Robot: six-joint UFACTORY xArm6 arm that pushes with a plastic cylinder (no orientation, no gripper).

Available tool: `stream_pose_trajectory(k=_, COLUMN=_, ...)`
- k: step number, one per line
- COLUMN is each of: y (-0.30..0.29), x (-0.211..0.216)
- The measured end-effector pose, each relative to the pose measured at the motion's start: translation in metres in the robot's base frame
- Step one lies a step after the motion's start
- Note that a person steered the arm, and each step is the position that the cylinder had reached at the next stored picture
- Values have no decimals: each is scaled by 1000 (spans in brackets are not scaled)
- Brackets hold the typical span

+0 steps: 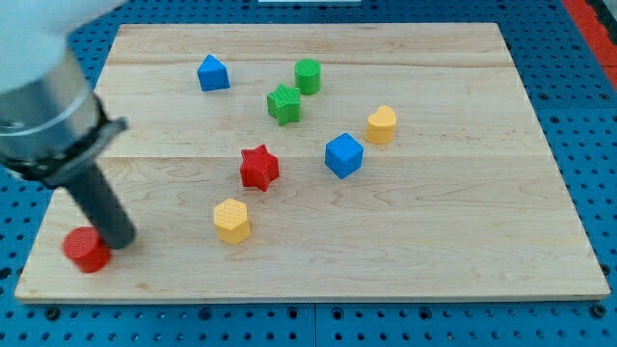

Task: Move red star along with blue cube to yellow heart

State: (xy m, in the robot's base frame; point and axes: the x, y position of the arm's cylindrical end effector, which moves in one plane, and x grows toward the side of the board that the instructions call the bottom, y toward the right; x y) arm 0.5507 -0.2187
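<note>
The red star point(258, 167) lies near the board's middle. The blue cube point(343, 155) sits to its right, with a gap between them. The yellow heart point(381, 124) is up and right of the blue cube, close to it. My tip point(120, 241) is at the view's lower left, touching the right side of a red cylinder point(87, 250), far left of the red star.
A yellow hexagonal block point(231, 221) lies below the red star. A green star point(283, 104) and a green cylinder point(308, 75) sit above the middle. A blue triangular block point(212, 73) is at the upper left. The wooden board point(463, 231) rests on a blue pegboard.
</note>
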Motion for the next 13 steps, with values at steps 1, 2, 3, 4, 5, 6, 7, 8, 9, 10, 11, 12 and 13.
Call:
stream_pose_trajectory(k=1, y=-51, x=-3)
stream_pose_trajectory(k=2, y=-57, x=-3)
stream_pose_trajectory(k=3, y=-57, x=-29)
stream_pose_trajectory(k=4, y=-37, x=-53)
stream_pose_trajectory(k=5, y=-18, x=-66)
stream_pose_trajectory(k=6, y=-7, x=-62)
stream_pose_trajectory(k=7, y=39, x=-54)
stream_pose_trajectory(k=8, y=68, x=-67)
stream_pose_trajectory(k=9, y=83, x=-82)
stream_pose_trajectory(k=10, y=135, x=-82)
stream_pose_trajectory(k=11, y=159, x=-87)
stream_pose_trajectory(k=12, y=147, x=-101)
stream_pose_trajectory(k=13, y=148, x=-105)
